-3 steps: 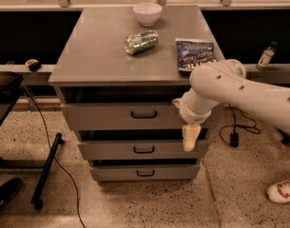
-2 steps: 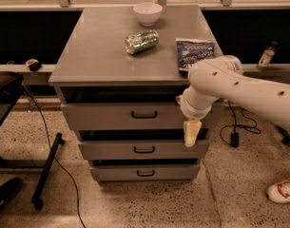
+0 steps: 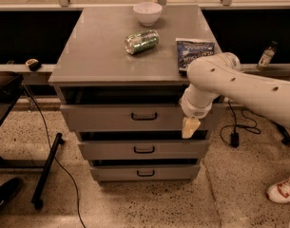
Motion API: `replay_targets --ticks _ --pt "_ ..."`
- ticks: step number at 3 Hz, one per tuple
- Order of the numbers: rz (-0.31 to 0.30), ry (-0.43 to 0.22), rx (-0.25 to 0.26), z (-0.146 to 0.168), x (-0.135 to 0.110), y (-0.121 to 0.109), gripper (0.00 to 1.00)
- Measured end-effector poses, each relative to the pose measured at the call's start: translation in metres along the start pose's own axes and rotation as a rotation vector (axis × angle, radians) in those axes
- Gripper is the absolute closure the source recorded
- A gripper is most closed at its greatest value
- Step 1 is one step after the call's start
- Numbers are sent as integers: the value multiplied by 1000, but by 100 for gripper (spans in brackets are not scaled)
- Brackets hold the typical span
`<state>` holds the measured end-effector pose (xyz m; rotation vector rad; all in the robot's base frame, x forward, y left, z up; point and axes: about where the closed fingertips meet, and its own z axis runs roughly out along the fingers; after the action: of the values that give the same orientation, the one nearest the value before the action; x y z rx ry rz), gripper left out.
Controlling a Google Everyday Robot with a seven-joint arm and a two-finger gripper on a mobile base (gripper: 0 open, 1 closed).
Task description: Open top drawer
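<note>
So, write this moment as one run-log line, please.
task: open top drawer | wide grey metal top drawer: black loop handle ungrasped | gripper: pointing down closed on drawer front edge, right of handle

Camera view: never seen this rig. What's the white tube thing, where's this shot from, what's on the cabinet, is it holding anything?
The thick white tube is the single arm of a mobile robot; the cream-coloured piece at its tip is its two-finger gripper. One camera looks down at the front of a grey metal three-drawer cabinet; where it is mounted is not on record. On the cabinet's top lie a white bowl, a green drink can on its side and a dark blue snack bag. The gripper is at the right end of the wide top drawer, right of its black loop handle, not on it. It has just closed on the drawer's front edge.
</note>
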<state>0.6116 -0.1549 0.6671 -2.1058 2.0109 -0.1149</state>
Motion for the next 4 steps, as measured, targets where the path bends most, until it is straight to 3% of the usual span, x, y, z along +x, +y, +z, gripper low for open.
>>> replay_targets --ticks 4 --pt "-6 -15 -30 -23 -5 19 36"
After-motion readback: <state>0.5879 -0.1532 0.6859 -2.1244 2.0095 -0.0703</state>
